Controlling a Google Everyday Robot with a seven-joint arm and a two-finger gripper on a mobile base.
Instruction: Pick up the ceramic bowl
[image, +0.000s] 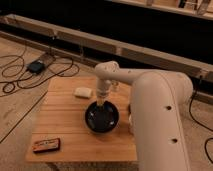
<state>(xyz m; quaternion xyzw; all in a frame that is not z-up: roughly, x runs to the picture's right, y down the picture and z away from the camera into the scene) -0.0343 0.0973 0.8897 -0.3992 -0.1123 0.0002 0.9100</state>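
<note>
the ceramic bowl sits at lower centre of the frame on the wooden counter. the gripper reaches down at its far rim; whether it is open or clamped there cannot be told.
</note>
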